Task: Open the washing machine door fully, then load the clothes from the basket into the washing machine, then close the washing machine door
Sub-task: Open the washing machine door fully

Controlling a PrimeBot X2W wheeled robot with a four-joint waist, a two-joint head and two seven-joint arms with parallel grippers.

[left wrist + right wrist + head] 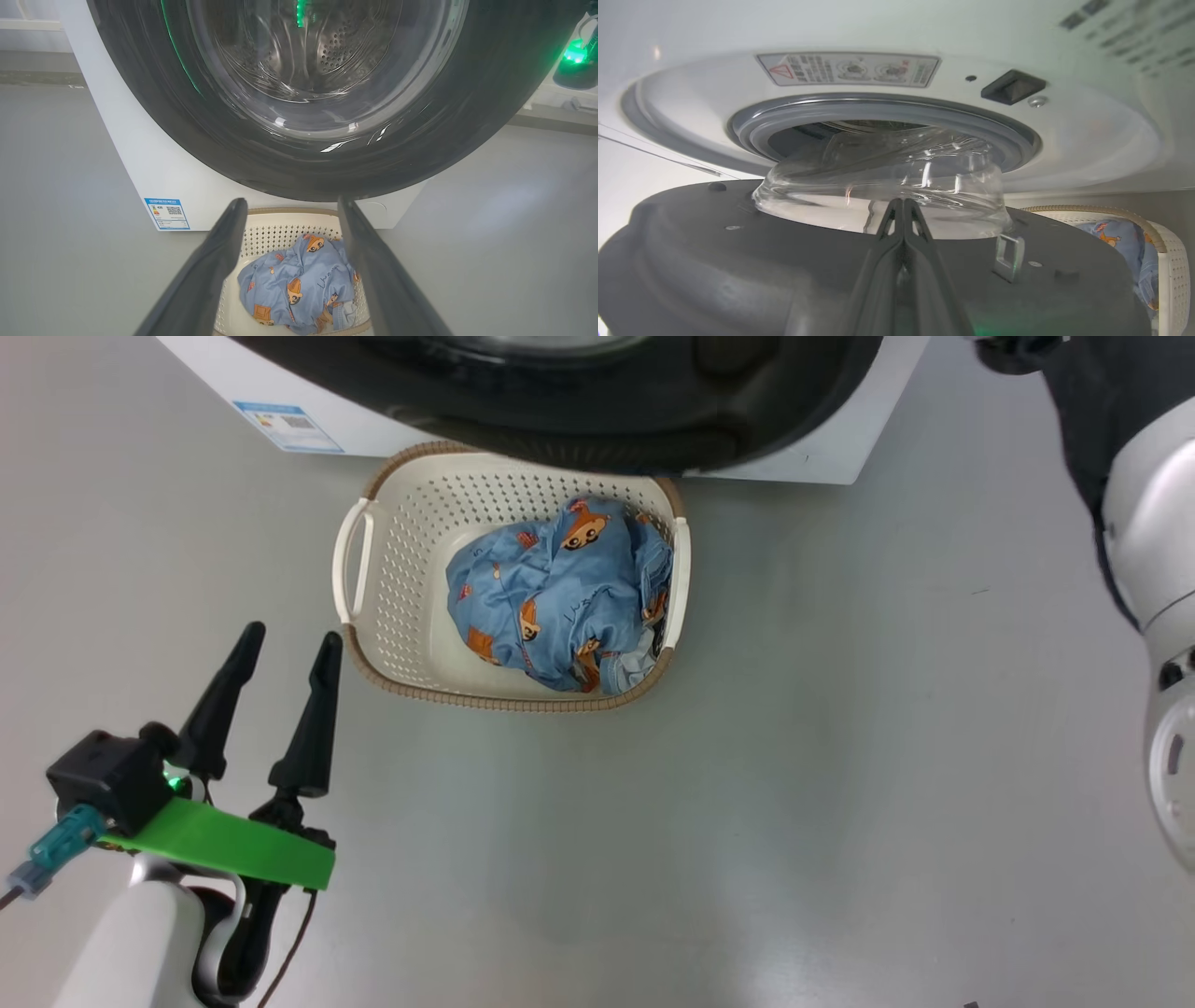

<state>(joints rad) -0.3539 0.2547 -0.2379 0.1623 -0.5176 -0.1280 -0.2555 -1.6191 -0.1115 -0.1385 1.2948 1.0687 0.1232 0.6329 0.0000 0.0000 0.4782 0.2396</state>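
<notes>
Washing machine door (714, 261) ajar; right gripper (901, 202), fingers pressed together, at its inner face; left gripper (290, 635) spread wide beside the basket (401, 523).

The left gripper (291, 637) is held spread wide at the head view's lower left, while the right gripper (903, 207) is pressed shut at its wrist view's bottom centre.

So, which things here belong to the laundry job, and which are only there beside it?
For the job: washing machine door, washing machine, basket, clothes inside it.
Not part of it: blue label sticker on the machine, warning sticker on its front, grey floor.
</notes>
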